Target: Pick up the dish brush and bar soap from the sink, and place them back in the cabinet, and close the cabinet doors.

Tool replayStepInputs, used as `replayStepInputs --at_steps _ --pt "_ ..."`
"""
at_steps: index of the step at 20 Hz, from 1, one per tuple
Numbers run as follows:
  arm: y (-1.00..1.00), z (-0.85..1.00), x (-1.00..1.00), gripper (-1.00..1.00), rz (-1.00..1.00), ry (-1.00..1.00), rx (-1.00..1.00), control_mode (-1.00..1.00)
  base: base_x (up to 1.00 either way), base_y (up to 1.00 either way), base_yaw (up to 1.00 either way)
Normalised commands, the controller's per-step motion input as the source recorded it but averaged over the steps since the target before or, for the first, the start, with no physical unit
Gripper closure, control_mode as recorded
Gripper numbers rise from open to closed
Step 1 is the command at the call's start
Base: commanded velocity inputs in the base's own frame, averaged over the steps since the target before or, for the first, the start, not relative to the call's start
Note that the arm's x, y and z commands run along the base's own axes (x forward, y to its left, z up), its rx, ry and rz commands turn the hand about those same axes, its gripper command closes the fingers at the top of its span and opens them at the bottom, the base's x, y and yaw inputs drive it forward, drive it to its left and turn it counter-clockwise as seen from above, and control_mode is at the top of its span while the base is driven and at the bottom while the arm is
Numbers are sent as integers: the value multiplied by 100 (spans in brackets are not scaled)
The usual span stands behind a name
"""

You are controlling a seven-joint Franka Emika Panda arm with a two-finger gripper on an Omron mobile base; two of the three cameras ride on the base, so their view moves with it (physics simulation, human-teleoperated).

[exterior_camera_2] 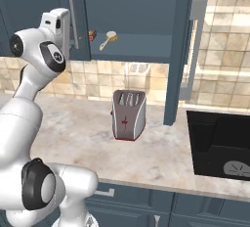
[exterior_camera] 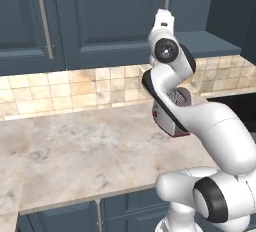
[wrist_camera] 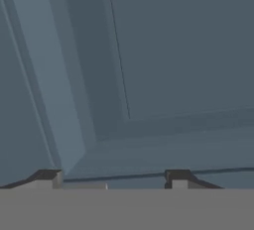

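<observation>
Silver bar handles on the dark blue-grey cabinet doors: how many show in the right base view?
4: one long vertical silver bar handle beside the arm, one on the open door right of the toaster, two on the lower cabinets. Others may be hidden.

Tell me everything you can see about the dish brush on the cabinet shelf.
The small dish brush with a round cream-yellow head and short tan handle lies flat on the dark blue-grey upper cabinet's inner shelf. Its head points up and right, its handle slants down left. A small reddish-brown bar soap sits just left of it, apart. Nothing grips the brush. Its bristles are too small to make out.
</observation>
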Motion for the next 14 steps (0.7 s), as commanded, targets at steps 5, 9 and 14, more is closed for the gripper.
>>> replayStepInputs --at_steps 5,9,14 --pt "0 0 -11 -100 0 0 0 -100 0 0 0" --pt "0 0 -31 -100 1 0 0 -100 0 0 0" --pt "0 0 -41 -100 1 0 0 -100 0 0 0"
